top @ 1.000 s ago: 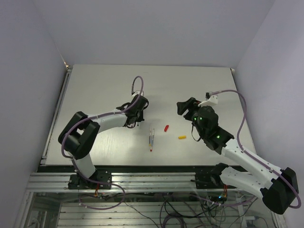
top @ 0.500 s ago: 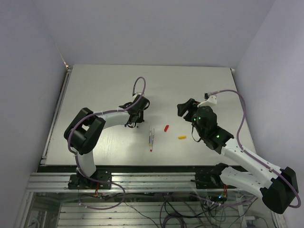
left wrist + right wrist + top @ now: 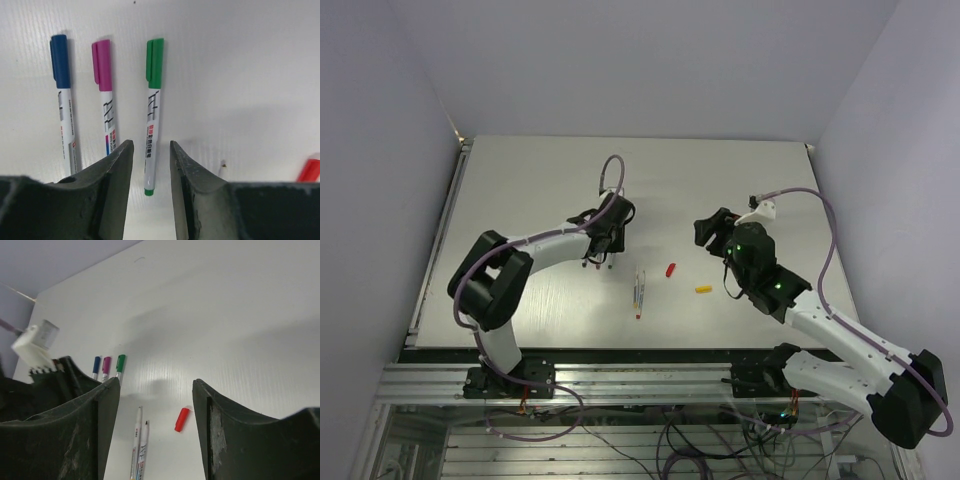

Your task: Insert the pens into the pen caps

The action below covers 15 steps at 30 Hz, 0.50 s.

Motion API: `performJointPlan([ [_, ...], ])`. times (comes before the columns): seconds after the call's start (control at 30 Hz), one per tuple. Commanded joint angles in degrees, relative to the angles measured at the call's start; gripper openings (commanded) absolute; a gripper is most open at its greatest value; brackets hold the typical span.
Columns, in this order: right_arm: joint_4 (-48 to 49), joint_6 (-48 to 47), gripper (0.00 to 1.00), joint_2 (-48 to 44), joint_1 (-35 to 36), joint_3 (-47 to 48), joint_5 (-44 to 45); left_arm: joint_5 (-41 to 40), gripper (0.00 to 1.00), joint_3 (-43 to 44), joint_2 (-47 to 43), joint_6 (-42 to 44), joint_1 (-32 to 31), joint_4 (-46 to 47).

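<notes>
Three capped pens lie side by side on the table: a blue-capped one [image 3: 61, 90], a magenta-capped one [image 3: 104, 90] and a green-capped one [image 3: 152, 115]. My left gripper [image 3: 151, 144] is open, its jaws standing either side of the green-capped pen's tail with a gap on each side. Two uncapped pens [image 3: 639, 290] lie together in the middle, also seen from the right wrist [image 3: 139, 440]. A loose red cap [image 3: 670, 269] lies to their right, and a yellow cap [image 3: 702, 289] further right. My right gripper [image 3: 156, 381] hangs open and empty above the red cap [image 3: 182, 419].
The white table [image 3: 520, 190] is walled by pale panels at the back and sides. The left arm's cable [image 3: 611, 175] loops above its wrist. The right arm's cable [image 3: 830, 240] arcs over the table's right side.
My left gripper has gone from shut to open, with the green-capped pen lying between its jaws. The right arm has hardly moved.
</notes>
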Motion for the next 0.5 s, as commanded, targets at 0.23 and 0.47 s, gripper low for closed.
performJointPlan([
  [0.23,-18.0,4.9,0.57,5.3,-0.2,6.5,7.4,4.0,0.46,-2.3,-12.8,-0.6,-2.9,-1.5],
  [0.47,-23.7,9.0,0.56,4.4,-0.4,3.7,6.4,1.2,0.47,-6.5,-13.8,-3.8,-12.4,-3.4],
])
